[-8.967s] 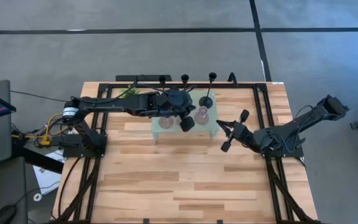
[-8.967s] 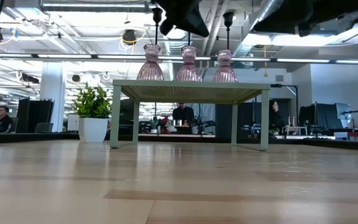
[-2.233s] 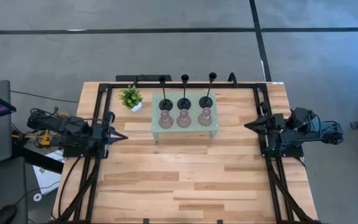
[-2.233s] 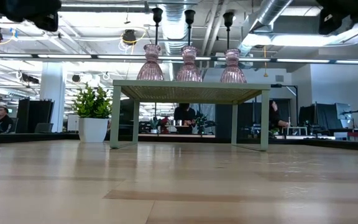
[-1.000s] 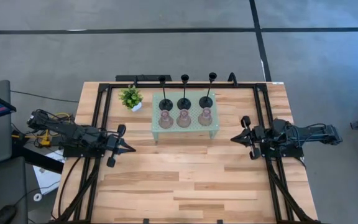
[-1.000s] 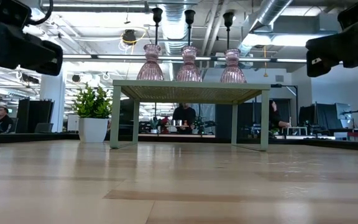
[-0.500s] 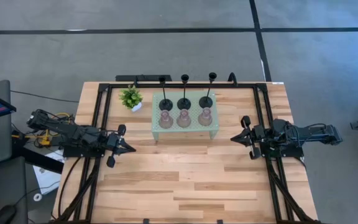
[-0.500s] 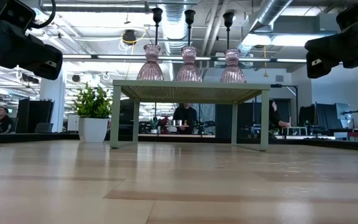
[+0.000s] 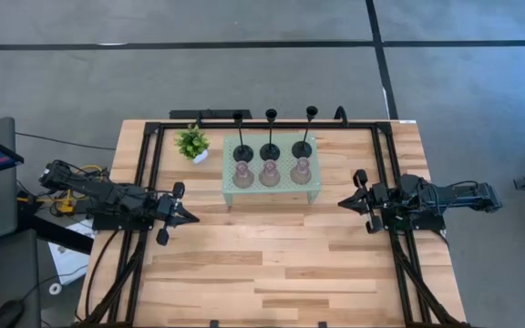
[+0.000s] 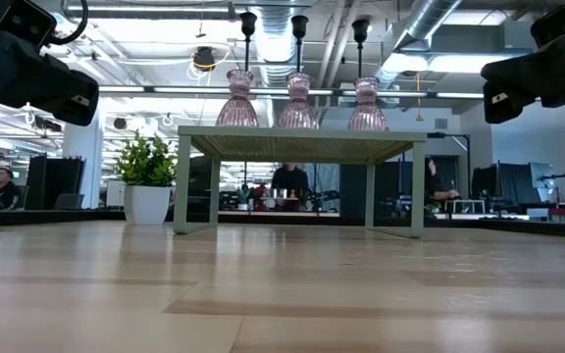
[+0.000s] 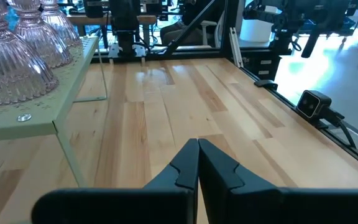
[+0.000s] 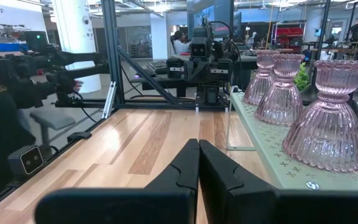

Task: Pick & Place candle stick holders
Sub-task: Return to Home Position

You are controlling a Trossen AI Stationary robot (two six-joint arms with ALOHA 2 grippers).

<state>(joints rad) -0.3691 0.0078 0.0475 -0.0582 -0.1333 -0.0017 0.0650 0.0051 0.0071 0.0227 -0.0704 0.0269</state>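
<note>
Change: both arms drawn back | left claw [image 9: 192,219] parked (closed) | right claw [image 9: 342,202] likewise

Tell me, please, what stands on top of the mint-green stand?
On the mint-green stand, three pink glass candle holders stand in a row, with three black candle stick holders behind them. In the low view the pink ones hide the black bases.

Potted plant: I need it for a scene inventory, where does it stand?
High view: the potted plant stands near the table's far edge, left of centre, beside the left end of the mint-green stand.
</note>
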